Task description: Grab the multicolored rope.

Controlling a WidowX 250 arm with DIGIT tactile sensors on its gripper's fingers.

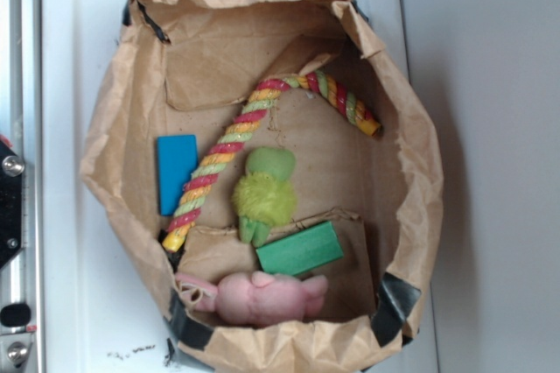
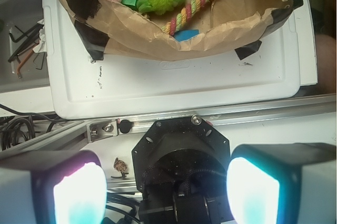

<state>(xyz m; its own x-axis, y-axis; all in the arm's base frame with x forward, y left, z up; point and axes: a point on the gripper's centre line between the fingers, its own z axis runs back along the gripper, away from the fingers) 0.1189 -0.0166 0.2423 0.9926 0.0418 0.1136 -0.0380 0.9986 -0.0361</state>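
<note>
Two pale fingers (image 2: 79, 195) fill the bottom of the wrist view, spread wide apart with nothing between them: the hand (image 2: 166, 195) is released and sits well short of the bag, over a metal rail (image 2: 210, 112). Past the rail lies the white worktop (image 2: 174, 82), a moulded plastic slab with a raised lip and a few dark scuffs. At 9 o'clock of it, off the slab, hex keys (image 2: 21, 45) lie in a grey tray.

On the slab stands a crumpled brown paper bag (image 1: 420, 172), its mouth rolled open and its rim patched with black tape (image 1: 394, 303) at the corners. Its walls rise all round the contents and lean inward at 12 and 3 o'clock.

Inside, in the exterior view, the multicolored rope (image 1: 219, 158) runs from 8 o'clock up to 12, then bends down to 2 o'clock, lying flat on the bag floor. A blue block (image 1: 177, 172) lies just beside it at 9 o'clock. A fuzzy lime-green plush toy (image 1: 262, 193) sits at the centre, close against the rope's inner side. A green block (image 1: 300, 249) lies at 5 o'clock, and a pink plush toy (image 1: 262, 297) presses the wall at 6. Bare bag floor shows between 1 and 4 o'clock.
</note>
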